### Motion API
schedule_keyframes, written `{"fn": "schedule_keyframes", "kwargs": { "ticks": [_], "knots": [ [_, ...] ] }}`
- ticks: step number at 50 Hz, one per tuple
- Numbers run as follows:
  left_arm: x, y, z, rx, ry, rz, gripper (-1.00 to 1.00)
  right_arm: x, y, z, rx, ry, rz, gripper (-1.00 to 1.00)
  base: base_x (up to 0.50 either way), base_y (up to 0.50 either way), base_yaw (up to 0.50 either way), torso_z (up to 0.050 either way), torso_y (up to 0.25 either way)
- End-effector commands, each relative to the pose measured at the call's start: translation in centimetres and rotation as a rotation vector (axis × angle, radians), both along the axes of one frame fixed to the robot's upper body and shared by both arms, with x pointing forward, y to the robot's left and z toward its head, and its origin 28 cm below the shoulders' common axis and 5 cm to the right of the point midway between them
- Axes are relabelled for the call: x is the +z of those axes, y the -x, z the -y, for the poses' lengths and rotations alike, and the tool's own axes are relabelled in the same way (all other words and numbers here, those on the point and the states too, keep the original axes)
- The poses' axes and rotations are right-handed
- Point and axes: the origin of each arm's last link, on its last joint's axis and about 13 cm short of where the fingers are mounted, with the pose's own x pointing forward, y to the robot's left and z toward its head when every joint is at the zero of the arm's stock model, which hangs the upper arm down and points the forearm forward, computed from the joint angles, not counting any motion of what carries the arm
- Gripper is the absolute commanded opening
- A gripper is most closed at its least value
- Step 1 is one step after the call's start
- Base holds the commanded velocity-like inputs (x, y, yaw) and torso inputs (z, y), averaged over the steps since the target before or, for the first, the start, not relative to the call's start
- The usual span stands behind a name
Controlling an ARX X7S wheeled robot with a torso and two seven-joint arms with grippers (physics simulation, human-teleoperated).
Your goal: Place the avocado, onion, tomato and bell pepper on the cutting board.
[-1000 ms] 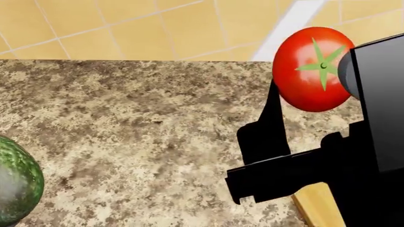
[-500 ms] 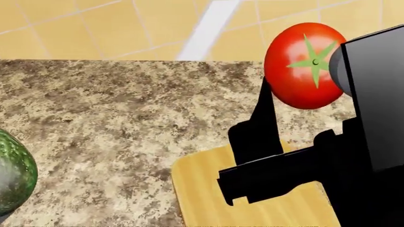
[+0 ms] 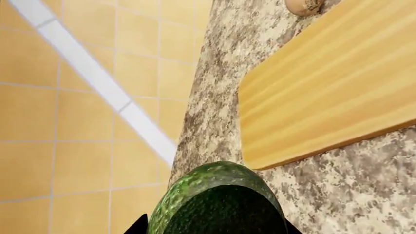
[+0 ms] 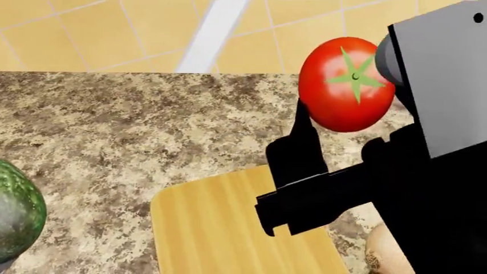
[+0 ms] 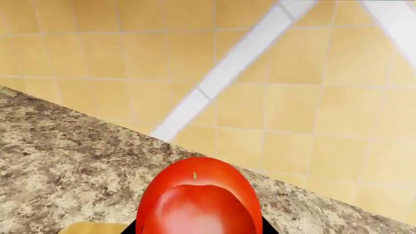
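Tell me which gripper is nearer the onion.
Right. The right gripper, holding the tomato, hangs just above the onion beside the cutting board. The left gripper, holding the avocado, is across the board.

Your speckled worktop carries the cutting board flat on it. The onion sits just beside the board.

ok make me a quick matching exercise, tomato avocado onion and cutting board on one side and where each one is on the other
Things:
1. tomato
2. avocado
3. onion
4. cutting board

Places:
A. lying flat on the speckled counter, nothing resting on it
B. held up in the right gripper
C. on the counter beside the board, not on it
D. held in the left gripper

Pairs: 1-B, 2-D, 3-C, 4-A
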Motion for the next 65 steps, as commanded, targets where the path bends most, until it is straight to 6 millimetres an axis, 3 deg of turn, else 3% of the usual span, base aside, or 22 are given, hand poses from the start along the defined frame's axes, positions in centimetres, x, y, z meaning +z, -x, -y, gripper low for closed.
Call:
{"fn": "schedule_keyframes", "kwargs": {
  "ticks": [1, 14, 42, 65],
  "knots": [
    [0.7, -0.3, 0.3, -0.028, -0.005, 0.035, -1.00, 0.8, -3.1, 0.7, 0.131, -0.003, -0.115, -1.00, 0.00, 0.00, 0.00, 0.000, 0.000],
    [1.5, 0.0, 0.2, -0.030, -0.002, 0.055, -1.00, -0.1, -7.7, 0.2, 0.209, 0.043, -0.277, -1.00, 0.00, 0.00, 0.00, 0.000, 0.000],
    [1.6, 0.2, 0.1, -0.019, -0.004, 0.056, -1.00, -3.9, -12.0, -0.8, 0.247, 0.096, -0.417, -1.00, 0.00, 0.00, 0.00, 0.000, 0.000],
    [1.5, 0.2, 0.1, -0.014, -0.003, 0.056, -1.00, -5.9, -13.4, -1.3, 0.254, 0.113, -0.484, -1.00, 0.00, 0.00, 0.00, 0.001, 0.000]
  ]
}}
